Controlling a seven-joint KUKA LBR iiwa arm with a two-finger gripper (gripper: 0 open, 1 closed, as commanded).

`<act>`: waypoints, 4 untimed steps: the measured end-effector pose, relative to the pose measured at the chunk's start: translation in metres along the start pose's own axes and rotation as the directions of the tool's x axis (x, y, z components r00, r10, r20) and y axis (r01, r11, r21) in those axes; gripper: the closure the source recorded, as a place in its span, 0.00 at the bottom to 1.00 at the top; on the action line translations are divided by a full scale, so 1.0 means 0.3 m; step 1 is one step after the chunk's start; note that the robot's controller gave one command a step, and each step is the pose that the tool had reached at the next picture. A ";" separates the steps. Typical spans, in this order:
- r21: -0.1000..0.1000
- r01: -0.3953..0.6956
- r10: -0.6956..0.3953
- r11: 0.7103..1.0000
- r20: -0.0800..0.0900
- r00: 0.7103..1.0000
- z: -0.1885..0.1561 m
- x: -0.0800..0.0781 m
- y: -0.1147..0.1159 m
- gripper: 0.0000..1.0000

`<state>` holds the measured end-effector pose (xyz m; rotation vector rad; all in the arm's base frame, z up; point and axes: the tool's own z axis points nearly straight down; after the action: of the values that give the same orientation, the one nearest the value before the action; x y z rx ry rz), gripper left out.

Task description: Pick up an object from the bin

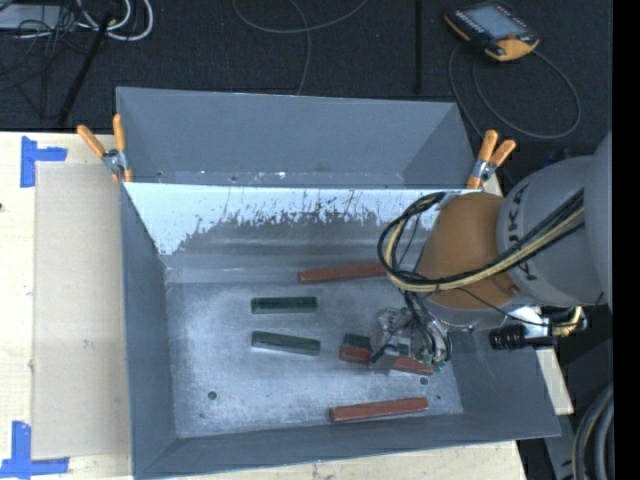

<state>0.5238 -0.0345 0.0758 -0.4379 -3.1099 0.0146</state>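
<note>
Positioning gripper [405,346] low beside short reddish-brown block [355,352] at bin [300,158] floor's right; concealing jaw state, so not telling; needing closure, then lift.

Small brown block [354,353] partly under gripper [400,351]

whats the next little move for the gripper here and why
Probably a small sideways shift to centre on one piece before going lower. The gripper hangs low over a cluster near the bin's right side: a short reddish-brown bar, a dark green piece beside it, and a second reddish-brown bar beneath the gripper. Packed this close, a straight descent may catch two.
</note>
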 end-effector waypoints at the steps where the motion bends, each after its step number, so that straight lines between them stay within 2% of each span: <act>1: -0.019 0.079 -0.079 0.997 0.015 0.997 0.000 0.004 -0.059 1.00; 2: -0.007 0.034 -0.034 0.999 -0.007 0.999 -0.161 0.035 -0.071 1.00; 3: -0.013 0.030 -0.029 0.999 0.017 0.999 -0.127 -0.141 -0.014 1.00; 4: -0.006 0.075 -0.075 0.997 0.002 0.997 -0.209 -0.130 -0.361 0.00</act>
<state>0.5314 -0.1487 0.1394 -0.3209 -3.1267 0.0054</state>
